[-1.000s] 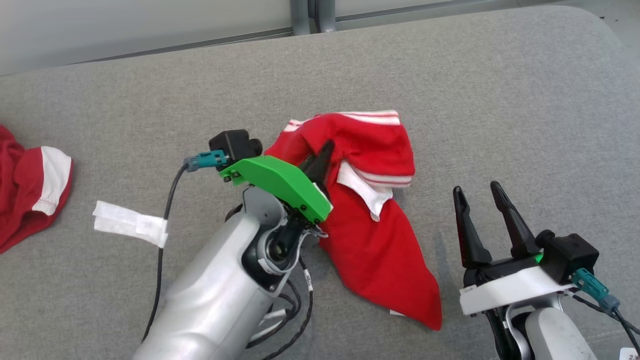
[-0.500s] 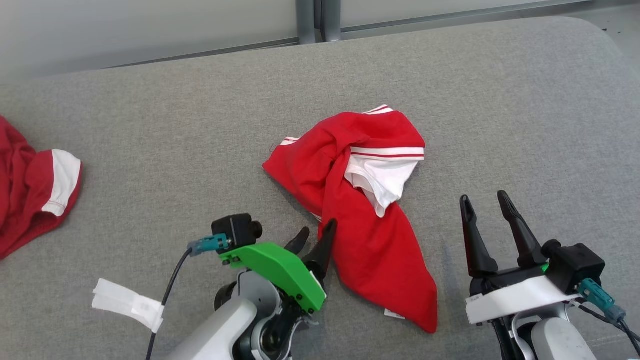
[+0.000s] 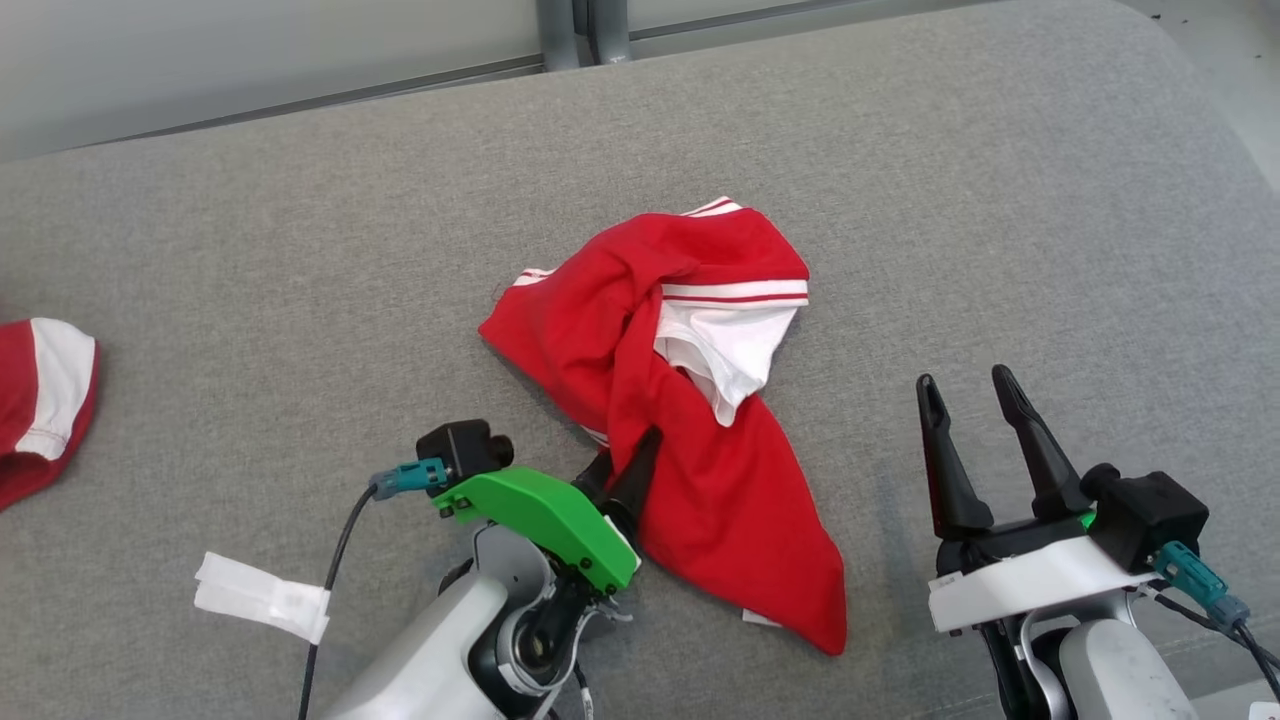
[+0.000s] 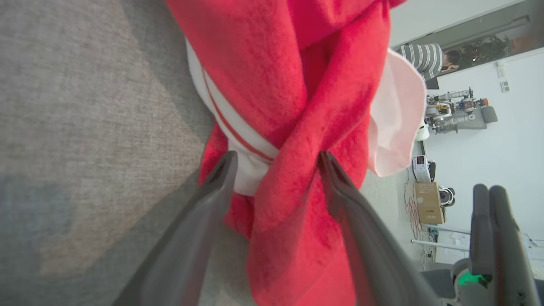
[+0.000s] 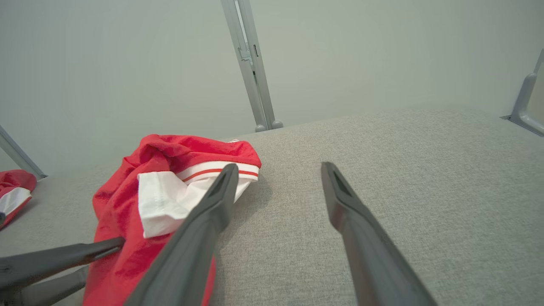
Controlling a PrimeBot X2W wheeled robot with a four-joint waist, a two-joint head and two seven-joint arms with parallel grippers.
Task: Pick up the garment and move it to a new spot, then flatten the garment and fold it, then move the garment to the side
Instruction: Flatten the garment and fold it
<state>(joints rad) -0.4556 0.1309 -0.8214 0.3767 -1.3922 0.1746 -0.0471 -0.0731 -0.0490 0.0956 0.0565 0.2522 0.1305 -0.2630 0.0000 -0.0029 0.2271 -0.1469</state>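
The garment (image 3: 700, 490), a red top with white striped trim, lies crumpled mid-cushion. My left gripper (image 3: 628, 452) is at its near left edge, open. In the left wrist view the left gripper (image 4: 278, 157) has its fingers standing apart on either side of a twisted red fold of the garment (image 4: 276, 63), without pinching it. My right gripper (image 3: 962, 378) is open over bare cushion to the garment's right, apart from it. The right wrist view shows the right gripper (image 5: 279, 165) with nothing between its fingers and the garment (image 5: 123, 204) to their left.
Everything rests on a grey fabric cushion (image 3: 300, 250). Another red and white garment (image 3: 40, 400) lies at the far left edge. A white strip (image 3: 262, 598) lies near my left arm. Beyond the cushion's back edge stand a metal post (image 3: 580, 30) and a pale wall.
My left gripper opened, letting go of the garment, and drew back toward me to the garment's near edge. The garment settled onto the cushion. The head camera has shifted.
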